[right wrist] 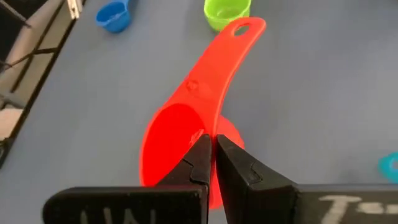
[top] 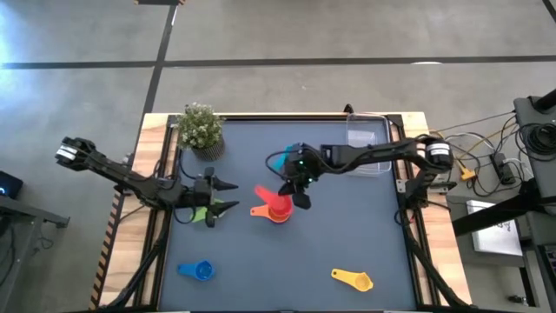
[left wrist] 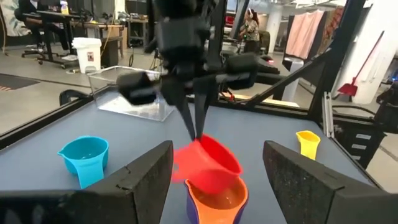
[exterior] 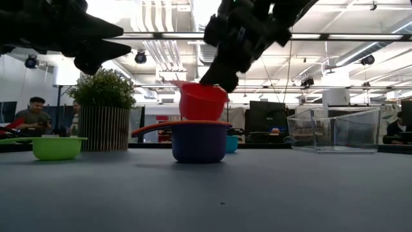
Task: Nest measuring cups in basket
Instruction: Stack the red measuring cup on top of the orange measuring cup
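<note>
While my right claw [right wrist: 211,163] pinches the rim of the red plastic measuring cup [right wrist: 180,134], it hangs tilted above the orange cup [left wrist: 216,198] stacked mid-surface. Next: level, lower, release. Left claw [top: 228,196] waits parted over the green cup [top: 201,213].

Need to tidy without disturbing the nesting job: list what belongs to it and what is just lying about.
Job: red cup, pinched by the right hand; orange cup on purple cup; green cup; light blue cup; blue cup; yellow cup; basket; left hand, open.
Lying about: potted plant; cables off the table.
</note>
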`<state>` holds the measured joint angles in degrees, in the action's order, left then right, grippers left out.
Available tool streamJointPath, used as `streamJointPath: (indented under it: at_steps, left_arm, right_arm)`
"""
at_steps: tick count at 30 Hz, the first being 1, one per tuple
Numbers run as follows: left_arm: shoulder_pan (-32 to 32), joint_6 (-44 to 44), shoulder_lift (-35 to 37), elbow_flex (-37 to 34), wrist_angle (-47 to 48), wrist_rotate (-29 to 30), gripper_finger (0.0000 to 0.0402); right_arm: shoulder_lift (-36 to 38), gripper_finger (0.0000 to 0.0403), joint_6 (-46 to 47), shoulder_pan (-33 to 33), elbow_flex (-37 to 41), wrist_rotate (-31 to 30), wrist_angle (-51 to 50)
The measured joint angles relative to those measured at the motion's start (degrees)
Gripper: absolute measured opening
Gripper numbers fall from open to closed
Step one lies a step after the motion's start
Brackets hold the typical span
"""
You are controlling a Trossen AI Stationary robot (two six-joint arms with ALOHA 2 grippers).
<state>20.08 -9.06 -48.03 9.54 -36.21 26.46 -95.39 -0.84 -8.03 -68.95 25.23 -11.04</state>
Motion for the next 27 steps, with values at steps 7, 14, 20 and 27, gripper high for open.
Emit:
streamJointPath:
  at_steps: [7,14,20,27]
  left_arm:
    - [0.00,0.13,-0.60,0.00,-0.20,-0.02,0.0233]
    - [0.00,0.07,-1.16,0.00,-0.23,-0.02,0.0233]
    - [0.00,0.00,-1.40,0.00,-0.26,-0.02,0.0233]
    - [-0.02,-0.31,-2.21,0.00,-0.25,-0.02,0.0233]
  right_arm:
    - [-3.56,0.0008,0.25,-1.53,0.00,4.33,0.60]
    - [-4.00,0.0011,-1.80,-1.51,0.02,4.87,0.69]
    - [-3.39,0.0044,-0.26,-1.51,-0.04,4.88,0.67]
    - [-2.83,0.0111,0.10,-1.51,-0.04,3.15,0.62]
